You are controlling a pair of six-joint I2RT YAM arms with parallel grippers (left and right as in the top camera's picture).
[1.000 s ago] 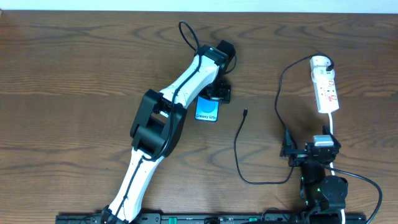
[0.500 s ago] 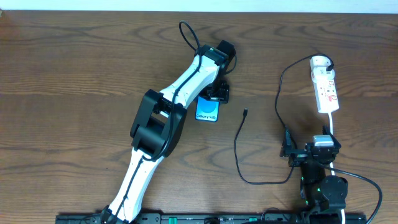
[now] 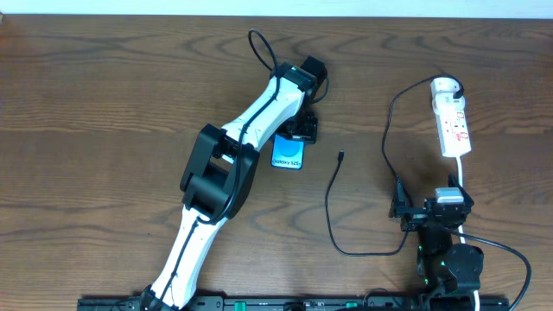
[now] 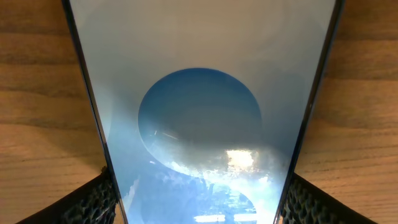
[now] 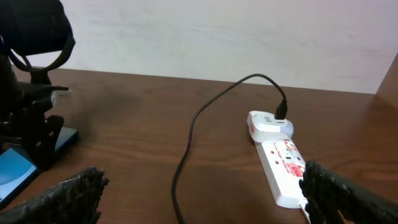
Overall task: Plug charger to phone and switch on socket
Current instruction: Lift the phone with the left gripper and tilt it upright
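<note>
One slim phone [image 4: 199,93] — blue-white screen, black edge.

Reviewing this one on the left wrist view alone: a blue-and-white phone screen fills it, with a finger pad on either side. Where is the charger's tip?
Observer: The charger tip lies on the table to the right of the phone, apart from it.
Operator: Is the cable's other end plugged in?
Observer: Yes, it enters a white adapter at the far end of the socket.
Operator: And the other arm?
Observer: The right gripper is open and empty, drawn in near its own base.
</note>
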